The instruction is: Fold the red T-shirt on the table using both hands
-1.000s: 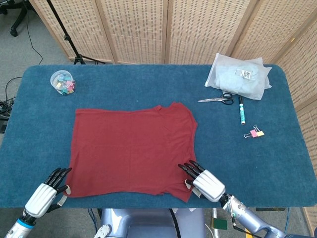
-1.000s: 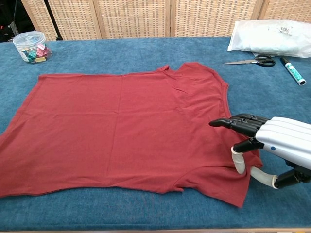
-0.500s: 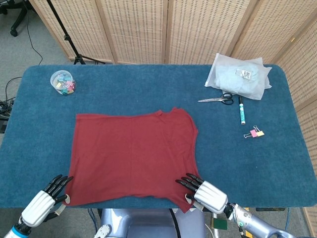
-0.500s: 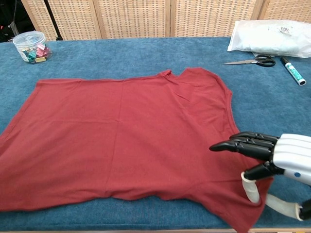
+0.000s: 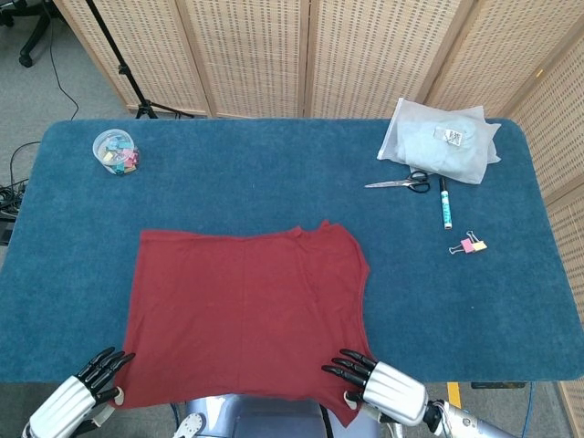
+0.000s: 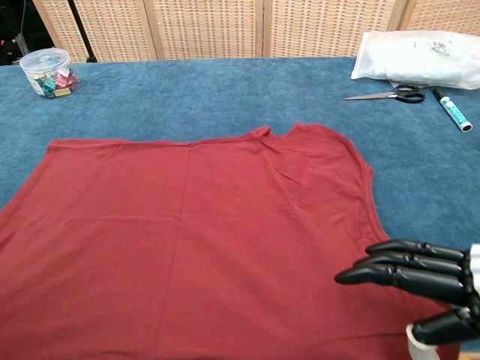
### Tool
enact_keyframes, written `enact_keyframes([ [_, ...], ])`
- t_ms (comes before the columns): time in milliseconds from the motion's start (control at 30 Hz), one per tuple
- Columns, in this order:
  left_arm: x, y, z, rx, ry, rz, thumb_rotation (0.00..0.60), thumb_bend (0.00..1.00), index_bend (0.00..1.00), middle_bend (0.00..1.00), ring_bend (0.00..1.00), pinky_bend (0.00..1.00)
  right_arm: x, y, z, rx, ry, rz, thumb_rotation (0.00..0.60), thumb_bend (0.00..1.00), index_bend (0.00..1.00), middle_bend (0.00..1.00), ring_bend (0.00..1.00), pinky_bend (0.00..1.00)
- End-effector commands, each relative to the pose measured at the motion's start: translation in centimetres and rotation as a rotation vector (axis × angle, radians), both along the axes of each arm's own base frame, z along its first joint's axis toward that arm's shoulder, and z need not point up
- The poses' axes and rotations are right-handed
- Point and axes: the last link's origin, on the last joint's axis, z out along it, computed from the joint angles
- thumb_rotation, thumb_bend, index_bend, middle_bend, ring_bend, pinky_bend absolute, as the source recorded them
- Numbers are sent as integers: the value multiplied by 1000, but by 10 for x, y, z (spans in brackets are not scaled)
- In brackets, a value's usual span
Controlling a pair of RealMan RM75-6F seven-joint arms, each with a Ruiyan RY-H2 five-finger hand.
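The red T-shirt (image 5: pixel 245 310) lies spread flat on the blue bench (image 5: pixel 274 173), its near hem drawn over the bench's front edge. The right hand (image 5: pixel 383 391) sits at the shirt's near right corner, dark fingers (image 6: pixel 405 268) stretched forward over the cloth with the thumb tucked beneath, pinching the hem. The left hand (image 5: pixel 75 394) grips the near left corner in the same way; only the head view shows it, and there its fingers (image 5: pixel 105 362) lie close together on the fabric edge. Well beyond the right fingers lie scissors (image 5: pixel 400 182), a marker (image 5: pixel 445 203), a binder clip (image 5: pixel 468 244) and a white plastic bag (image 5: pixel 441 140). Far ahead of the left fingers stands a clear tub of clips (image 5: pixel 116 151).
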Motion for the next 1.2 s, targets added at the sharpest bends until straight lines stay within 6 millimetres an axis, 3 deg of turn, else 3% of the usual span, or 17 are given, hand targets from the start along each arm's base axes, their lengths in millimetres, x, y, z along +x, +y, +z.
enact_keyframes([
  [33, -1, -4, 3, 0, 10, -15, 600, 564, 756, 0, 0, 0, -5, 8, 2, 19, 2, 5, 600, 749, 658, 62, 0, 0],
  [367, -1, -9, 3, 0, 12, -15, 600, 563, 762, 0, 0, 0, -15, 21, 9, 28, 1, 13, 600, 749, 660, 64, 0, 0],
  [767, 4, 8, 6, 74, -28, -16, 600, 554, 786, 0, 0, 0, -12, 6, 14, 5, -44, -35, 600, 749, 661, 65, 0, 0],
  [1000, 11, 40, 23, 230, -28, 78, 600, 548, 787, 0, 0, 0, 10, -33, 29, -17, -138, -164, 600, 749, 663, 65, 0, 0],
  [1067, 24, 72, 31, 311, -9, 104, 600, 549, 787, 0, 0, 0, 21, -67, 34, -59, -172, -241, 600, 749, 663, 65, 0, 0],
  [1200, 50, 104, 41, 369, 46, 167, 600, 548, 788, 0, 0, 0, 30, -100, 36, -70, -167, -322, 600, 749, 663, 65, 0, 0],
])
